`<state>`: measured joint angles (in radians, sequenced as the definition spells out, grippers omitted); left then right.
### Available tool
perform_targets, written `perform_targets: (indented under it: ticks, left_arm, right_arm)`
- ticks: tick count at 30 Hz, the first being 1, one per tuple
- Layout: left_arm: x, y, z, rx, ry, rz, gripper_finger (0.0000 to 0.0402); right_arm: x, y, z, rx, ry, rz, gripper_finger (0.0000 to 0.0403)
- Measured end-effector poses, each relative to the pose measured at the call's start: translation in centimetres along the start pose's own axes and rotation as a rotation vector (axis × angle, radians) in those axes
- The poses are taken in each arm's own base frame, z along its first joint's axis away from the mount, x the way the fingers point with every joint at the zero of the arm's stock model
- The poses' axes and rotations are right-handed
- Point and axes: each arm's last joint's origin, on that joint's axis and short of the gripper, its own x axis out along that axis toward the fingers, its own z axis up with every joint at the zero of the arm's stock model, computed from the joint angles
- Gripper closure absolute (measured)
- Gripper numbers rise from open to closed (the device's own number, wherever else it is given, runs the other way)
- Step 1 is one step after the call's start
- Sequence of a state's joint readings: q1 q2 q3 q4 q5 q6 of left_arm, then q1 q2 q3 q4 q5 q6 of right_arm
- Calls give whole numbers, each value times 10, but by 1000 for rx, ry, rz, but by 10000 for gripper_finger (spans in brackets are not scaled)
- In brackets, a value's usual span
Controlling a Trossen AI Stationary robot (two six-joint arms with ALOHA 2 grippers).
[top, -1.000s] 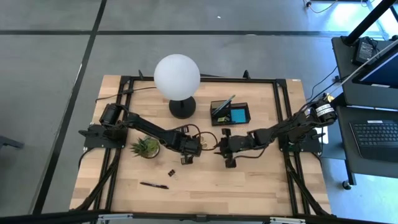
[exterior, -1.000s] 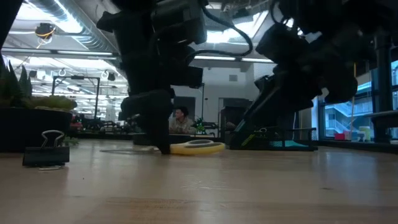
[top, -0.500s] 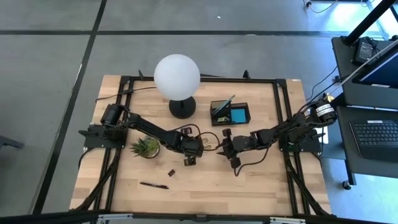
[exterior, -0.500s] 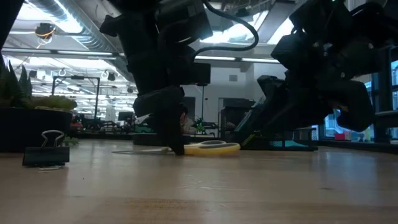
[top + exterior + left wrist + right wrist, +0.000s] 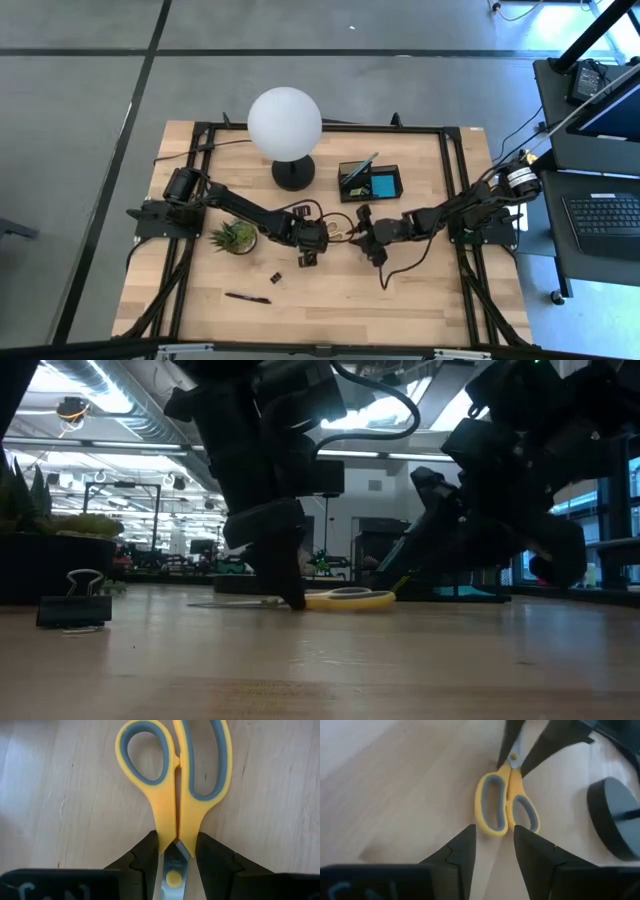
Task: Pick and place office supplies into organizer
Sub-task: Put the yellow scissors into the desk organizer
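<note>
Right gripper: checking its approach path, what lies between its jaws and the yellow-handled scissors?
Only bare wooden tabletop, per the right wrist view; the yellow-handled scissors lie just ahead of the right gripper.

White globe lamp [image 5: 285, 122] on a round black base [image 5: 293, 173], standing at the far side of the wooden table [image 5: 420, 295]; its cable [image 5: 215, 144] runs off toward the table's left edge. Small green potted plant [image 5: 236, 236] left of centre. Beside the table, on the right, a dark desk [image 5: 570, 165] carrying a keyboard [image 5: 605, 214]. Grey floor [image 5: 80, 110] crossed by dark lines
</note>
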<state>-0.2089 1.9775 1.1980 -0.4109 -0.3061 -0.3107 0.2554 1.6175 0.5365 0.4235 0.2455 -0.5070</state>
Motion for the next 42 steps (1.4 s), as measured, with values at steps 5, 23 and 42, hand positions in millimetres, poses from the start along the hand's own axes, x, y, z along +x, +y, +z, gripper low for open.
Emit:
perform_targets:
  ticks: [5, 23, 42]
  left_arm:
    - [0, 0, 0, -14, -1, -1, 291]
    - [1, -1, 1, -23, -9, -10, 290]
    - [1, -1, 1, -44, -6, -21, 291]
  right_arm:
    - [8, 6, -7, -145, 39, 25, 267]
    - [32, 9, -1, -321, 67, -14, 267]
    - [30, 16, -5, -361, 153, -12, 267]
